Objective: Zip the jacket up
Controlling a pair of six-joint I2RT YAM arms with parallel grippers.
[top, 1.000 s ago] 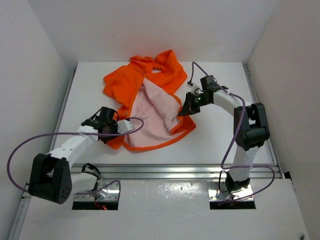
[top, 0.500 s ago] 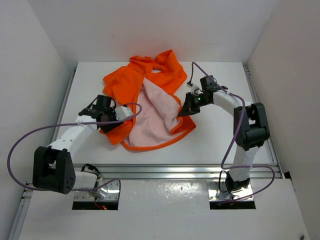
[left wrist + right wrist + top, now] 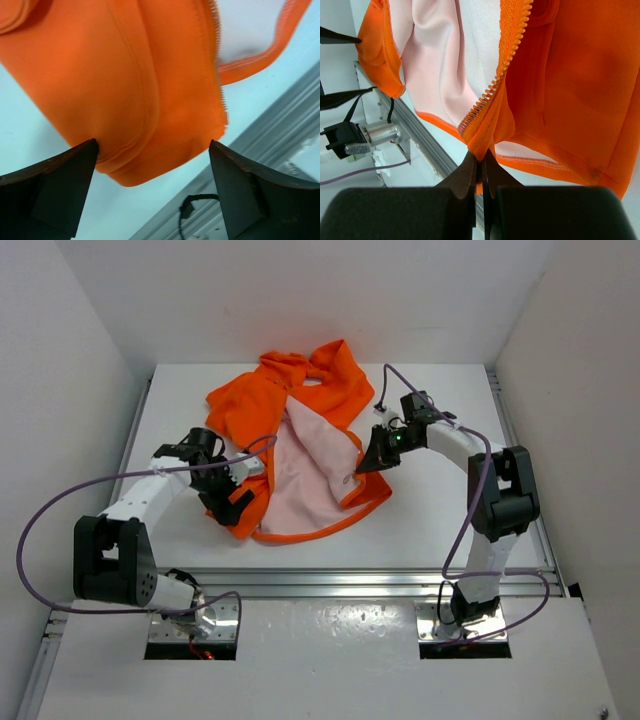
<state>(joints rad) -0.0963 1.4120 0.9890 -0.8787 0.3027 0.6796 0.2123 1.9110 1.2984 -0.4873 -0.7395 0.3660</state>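
- right jaws pinched shut on jacket (image 3: 250, 410) zipper edge (image 3: 492, 92) bottom, likely holding it taut
- left jaws wide open, empty, straddling opposite hem (image 3: 150, 150), probably to grab

Bright, even light; close-up jacket (image 3: 150, 90) looks blurred.

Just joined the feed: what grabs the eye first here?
The bright orange jacket lies open on the table, pale lining up. The right pincer is pinched shut on the bottom corner of its zipper edge, while the left pincer hangs wide open over the opposite hem corner.
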